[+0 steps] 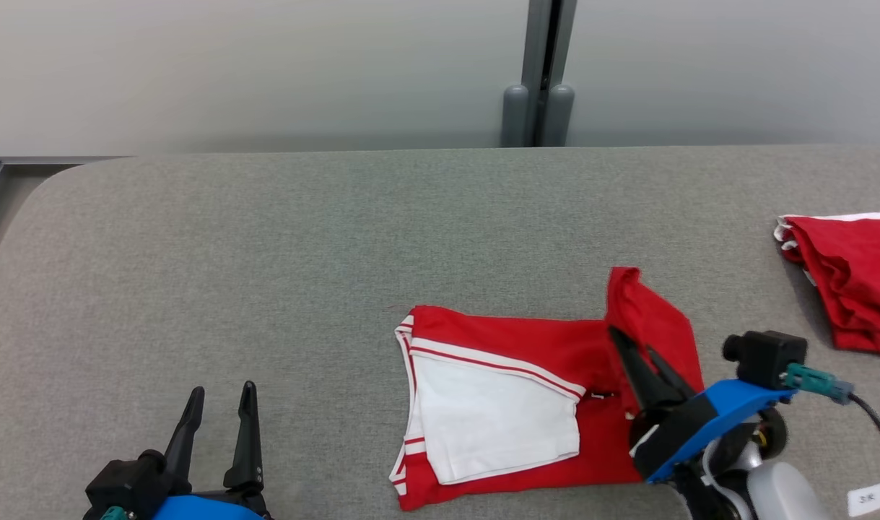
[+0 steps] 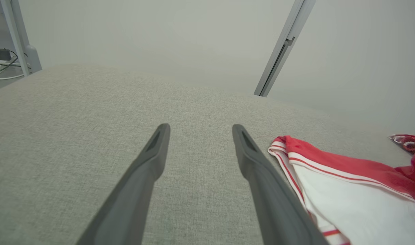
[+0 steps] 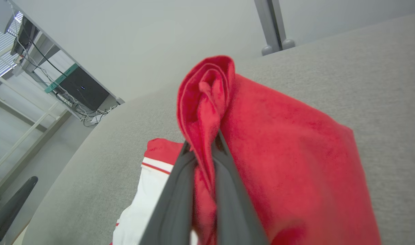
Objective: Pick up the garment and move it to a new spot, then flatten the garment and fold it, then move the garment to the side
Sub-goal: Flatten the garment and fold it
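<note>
The garment (image 1: 512, 404) is a red shirt with white panels and striped trim, lying partly folded at the front middle of the grey table (image 1: 266, 253). Its right end is lifted into a red flap (image 1: 649, 310). My right gripper (image 1: 631, 343) is shut on that flap; in the right wrist view the red cloth (image 3: 278, 153) bunches between the dark fingers (image 3: 175, 190) and drapes to the right. My left gripper (image 1: 219, 396) stands open at the lower left, above bare table, left of the garment's striped edge (image 2: 285, 160). In the left wrist view nothing lies between its fingers (image 2: 149, 163).
A second red garment (image 1: 855, 282), folded, lies at the table's right edge. A grey post (image 1: 539, 79) stands behind the far edge of the table. Off the table's left end are a desk with cables and a dark box (image 3: 79, 86).
</note>
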Motion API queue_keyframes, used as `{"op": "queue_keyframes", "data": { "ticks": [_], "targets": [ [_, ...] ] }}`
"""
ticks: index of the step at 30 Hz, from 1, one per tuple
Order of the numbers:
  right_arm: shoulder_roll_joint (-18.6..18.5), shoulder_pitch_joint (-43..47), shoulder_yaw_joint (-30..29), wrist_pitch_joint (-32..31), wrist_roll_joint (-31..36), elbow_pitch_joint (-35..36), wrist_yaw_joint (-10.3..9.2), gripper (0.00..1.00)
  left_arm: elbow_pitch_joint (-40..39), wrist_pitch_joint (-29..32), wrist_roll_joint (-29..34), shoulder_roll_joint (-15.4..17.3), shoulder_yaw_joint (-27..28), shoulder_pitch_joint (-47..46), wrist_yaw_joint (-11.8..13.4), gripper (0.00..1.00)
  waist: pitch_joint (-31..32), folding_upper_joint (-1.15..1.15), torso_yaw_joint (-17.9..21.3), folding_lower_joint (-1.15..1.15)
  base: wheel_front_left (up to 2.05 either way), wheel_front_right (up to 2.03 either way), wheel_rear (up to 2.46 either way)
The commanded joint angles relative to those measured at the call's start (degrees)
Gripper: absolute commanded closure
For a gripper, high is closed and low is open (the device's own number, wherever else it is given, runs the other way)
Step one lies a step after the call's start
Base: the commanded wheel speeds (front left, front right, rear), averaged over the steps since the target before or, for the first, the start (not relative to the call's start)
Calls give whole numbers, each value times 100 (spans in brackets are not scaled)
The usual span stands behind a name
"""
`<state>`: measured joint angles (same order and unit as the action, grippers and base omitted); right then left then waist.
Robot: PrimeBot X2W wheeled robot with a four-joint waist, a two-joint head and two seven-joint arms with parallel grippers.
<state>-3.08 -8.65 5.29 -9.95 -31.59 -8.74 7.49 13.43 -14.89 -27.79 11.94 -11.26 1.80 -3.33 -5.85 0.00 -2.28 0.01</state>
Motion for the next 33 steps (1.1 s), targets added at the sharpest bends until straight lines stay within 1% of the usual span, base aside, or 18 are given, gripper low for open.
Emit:
{"op": "queue_keyframes", "data": {
  "ticks": [1,2,5,9,11,14,19,20,21,22,23,28,31,33],
  "targets": [
    [2,-51,118,16,-64,-28,1,100,2,-12,18,-15,1,-129,-3,0,-37,0,-90,-1,0,0,0],
    [12,-100,300,60,-147,-82,1,100,2,-13,24,-21,-15,-133,-15,0,-38,0,-146,-1,0,0,0],
    [16,-295,870,304,-663,-369,1,100,14,-19,39,-45,-35,-130,-11,0,-48,0,-313,-1,0,0,0],
    [12,-659,1515,635,-1060,-1030,1,100,30,-24,52,-92,-83,-150,-27,0,-70,0,-516,-1,0,0,0],
    [13,-845,1791,743,-1315,-1377,1,100,46,-26,52,-124,-101,-160,-37,0,-79,0,-607,-1,0,0,0],
    [11,-1147,2142,927,-1532,-1876,1,100,77,-26,58,-177,-112,-168,-50,0,-101,0,-708,-1,0,0,0],
    [14,-1603,2666,1177,-1934,-2604,1,100,129,-31,86,-246,-107,-165,-52,0,-117,0,-761,-1,0,0,0],
    [15,-1690,2782,1208,-2015,-2730,1,85,138,-31,94,-253,-105,-168,-57,0,-116,0,-763,-1,0,0,0],
    [14,-1766,2891,1217,-2116,-2858,1,60,151,-32,97,-264,-106,-176,-62,0,-115,0,-764,-1,0,0,0],
    [15,-1834,3002,1235,-2229,-2958,1,28,161,-32,103,-276,-104,-188,-69,0,-114,0,-765,-1,0,0,0],
    [15,-1914,3122,1282,-2329,-3012,1,0,165,-33,109,-292,-106,-204,-78,0,-114,0,-763,-1,0,0,0],
    [11,-2155,3656,1553,-2916,-2821,1,0,190,-33,147,-333,-59,-224,-108,0,-100,0,-688,-1,0,0,0],
    [11,-2337,3768,1866,-2993,-2768,1,0,215,-34,178,-352,-49,-231,-120,0,-79,0,-625,-1,0,0,0],
    [11,-2429,3719,2105,-2831,-2862,1,0,215,-34,213,-363,-54,-240,-146,0,-68,0,-586,-1,0,0,0]
  ]
}}
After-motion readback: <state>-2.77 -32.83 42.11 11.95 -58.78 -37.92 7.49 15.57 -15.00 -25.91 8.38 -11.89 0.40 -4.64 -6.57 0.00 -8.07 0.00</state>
